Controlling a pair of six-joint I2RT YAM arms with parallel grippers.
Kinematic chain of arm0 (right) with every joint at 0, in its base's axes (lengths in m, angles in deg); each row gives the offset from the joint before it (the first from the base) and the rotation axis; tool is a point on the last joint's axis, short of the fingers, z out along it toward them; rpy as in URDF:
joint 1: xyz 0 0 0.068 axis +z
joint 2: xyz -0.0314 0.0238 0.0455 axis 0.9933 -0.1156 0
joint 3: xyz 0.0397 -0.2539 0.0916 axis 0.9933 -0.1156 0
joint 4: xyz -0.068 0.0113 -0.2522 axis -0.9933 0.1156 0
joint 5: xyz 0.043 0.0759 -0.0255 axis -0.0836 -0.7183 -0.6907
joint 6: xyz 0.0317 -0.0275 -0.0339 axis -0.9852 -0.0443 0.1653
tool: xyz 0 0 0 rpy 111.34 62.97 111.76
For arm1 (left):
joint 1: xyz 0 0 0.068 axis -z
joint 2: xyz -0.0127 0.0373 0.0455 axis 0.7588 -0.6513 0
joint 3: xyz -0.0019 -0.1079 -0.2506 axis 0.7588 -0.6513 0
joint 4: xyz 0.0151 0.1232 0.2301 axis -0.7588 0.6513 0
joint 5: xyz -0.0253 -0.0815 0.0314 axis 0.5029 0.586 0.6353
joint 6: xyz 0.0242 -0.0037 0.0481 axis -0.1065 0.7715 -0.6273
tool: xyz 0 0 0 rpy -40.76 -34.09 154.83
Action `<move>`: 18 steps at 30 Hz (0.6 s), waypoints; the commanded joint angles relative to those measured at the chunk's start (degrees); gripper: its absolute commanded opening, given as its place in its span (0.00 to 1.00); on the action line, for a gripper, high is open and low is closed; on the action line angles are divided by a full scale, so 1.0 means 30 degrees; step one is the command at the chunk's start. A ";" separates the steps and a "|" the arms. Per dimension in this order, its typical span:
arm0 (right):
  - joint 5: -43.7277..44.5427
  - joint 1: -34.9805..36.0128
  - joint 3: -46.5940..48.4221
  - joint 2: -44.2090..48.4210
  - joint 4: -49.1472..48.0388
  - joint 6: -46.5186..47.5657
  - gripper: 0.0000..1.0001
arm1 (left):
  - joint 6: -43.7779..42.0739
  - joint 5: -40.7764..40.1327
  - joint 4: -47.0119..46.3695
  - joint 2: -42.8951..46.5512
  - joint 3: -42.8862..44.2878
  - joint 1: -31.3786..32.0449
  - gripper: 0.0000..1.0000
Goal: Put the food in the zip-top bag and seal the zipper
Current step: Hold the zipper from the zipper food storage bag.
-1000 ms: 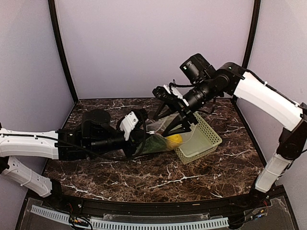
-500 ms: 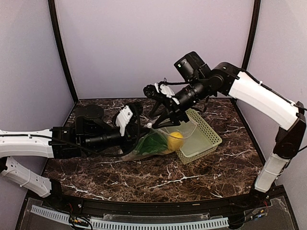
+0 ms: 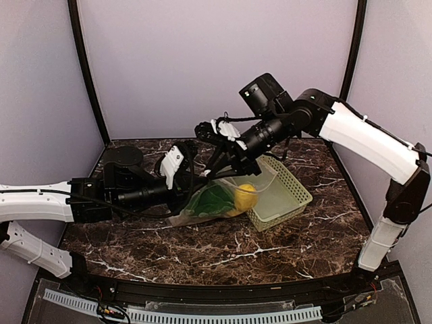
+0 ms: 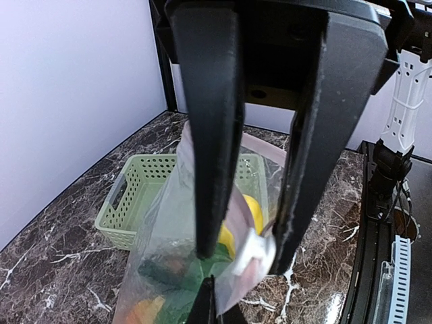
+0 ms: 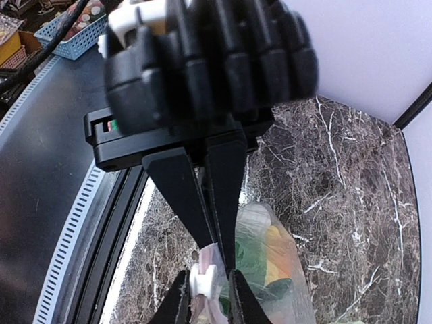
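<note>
The zip-top bag (image 3: 191, 216) sags at mid-table, nearer the far edge, with bok choy (image 3: 208, 201) and lemon (image 3: 244, 197) inside. From overhead its right side overlaps the left end of the green basket (image 3: 297, 185). The left gripper (image 4: 243, 260) is narrowed on the bunched plastic at the bag's mouth by the pink zipper (image 4: 264, 150), while the right gripper (image 5: 206, 297) is closing on the zipper's white slider (image 5: 202, 280). The widest stretch of marble table (image 3: 223, 253) runs along the near edge.
</note>
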 commanded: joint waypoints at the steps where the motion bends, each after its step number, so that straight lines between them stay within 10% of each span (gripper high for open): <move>1: 0.0894 0.0272 0.0243 -0.0310 -0.0404 -0.0252 0.16 | 0.0234 -0.0180 -0.0399 0.0690 0.0529 -0.0050 0.01; 7: 0.1638 0.0272 0.0473 -0.0490 -0.0453 -0.0536 0.08 | 0.0258 -0.0445 -0.0359 0.0802 0.0342 -0.0075 0.03; 13: 0.1352 0.0291 0.1570 -0.0639 0.0061 -0.0034 0.06 | -0.0248 -0.0906 -0.0995 0.0830 0.0296 -0.0105 0.35; 18: 0.0899 0.0319 0.2582 -0.0997 0.0571 0.0030 0.06 | -0.0602 -0.0195 -0.1018 0.0450 0.0712 -0.0295 0.22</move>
